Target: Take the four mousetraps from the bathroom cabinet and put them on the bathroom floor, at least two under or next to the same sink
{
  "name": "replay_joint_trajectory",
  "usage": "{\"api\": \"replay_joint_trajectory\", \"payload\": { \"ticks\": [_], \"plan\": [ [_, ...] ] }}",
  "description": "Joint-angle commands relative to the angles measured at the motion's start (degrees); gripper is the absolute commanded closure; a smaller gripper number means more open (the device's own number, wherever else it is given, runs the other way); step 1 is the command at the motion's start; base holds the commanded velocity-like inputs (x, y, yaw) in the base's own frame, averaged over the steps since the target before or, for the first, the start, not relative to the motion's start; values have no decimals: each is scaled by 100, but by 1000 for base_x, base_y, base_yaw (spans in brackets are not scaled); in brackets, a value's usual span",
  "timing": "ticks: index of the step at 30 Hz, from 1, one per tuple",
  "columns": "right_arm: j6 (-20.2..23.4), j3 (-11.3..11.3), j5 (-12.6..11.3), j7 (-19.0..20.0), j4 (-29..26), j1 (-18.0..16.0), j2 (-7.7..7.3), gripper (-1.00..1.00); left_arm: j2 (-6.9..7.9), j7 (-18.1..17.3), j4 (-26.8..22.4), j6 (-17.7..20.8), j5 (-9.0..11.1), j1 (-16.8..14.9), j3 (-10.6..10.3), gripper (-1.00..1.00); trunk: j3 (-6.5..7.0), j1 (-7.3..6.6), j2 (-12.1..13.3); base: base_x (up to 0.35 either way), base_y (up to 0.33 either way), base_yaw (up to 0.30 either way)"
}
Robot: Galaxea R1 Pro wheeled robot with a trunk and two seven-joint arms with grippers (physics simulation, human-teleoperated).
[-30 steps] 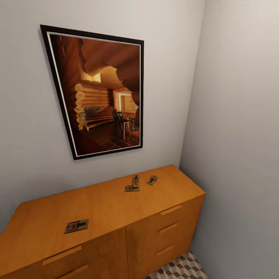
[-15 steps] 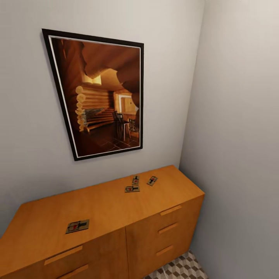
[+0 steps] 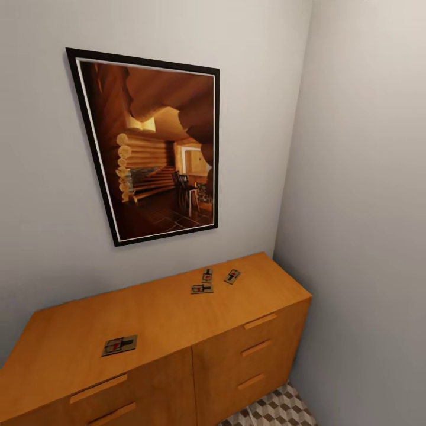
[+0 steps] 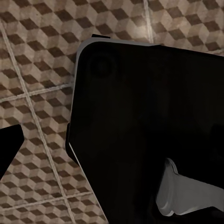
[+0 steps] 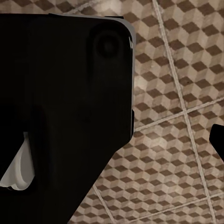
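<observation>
Shifted slightly down and right in head view since earlier frames: camera motion only; traps lying as before.

Four mousetraps flat on cabinet (image 3: pixel 177 319) top: one (image 3: pixel 119 345) alone toward left front, three clustered toward right rear (image 3: pixel 202 288), (image 3: pixel 207 274), (image 3: pixel 232 276), close together, well apart from the first. Framed picture (image 3: pixel 157 148) on wall above; corner wall close at right. Cube-pattern bathroom floor (image 3: pixel 278 409) at cabinet foot and under both wrist cameras (image 4: pixel 37 70), (image 5: pixel 186 70). Dark robot body (image 4: pixel 149 130) blocking wrist views; tool state on either arm: cannot tell.
</observation>
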Motion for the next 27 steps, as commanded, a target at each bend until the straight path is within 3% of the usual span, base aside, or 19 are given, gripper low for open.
{"api": "replay_joint_trajectory", "payload": {
  "ticks": [1,27],
  "plan": [
    [-18,1,-1,-1,4,-1,0,-100,-1,-3,3,-17,37,-1,3,-100,-1,2,-3,0,0,0],
    [-18,1,-1,-1,4,-1,8,-100,-7,1,4,-17,34,-1,3,-100,-1,2,-3,0,0,0]
  ]
}}
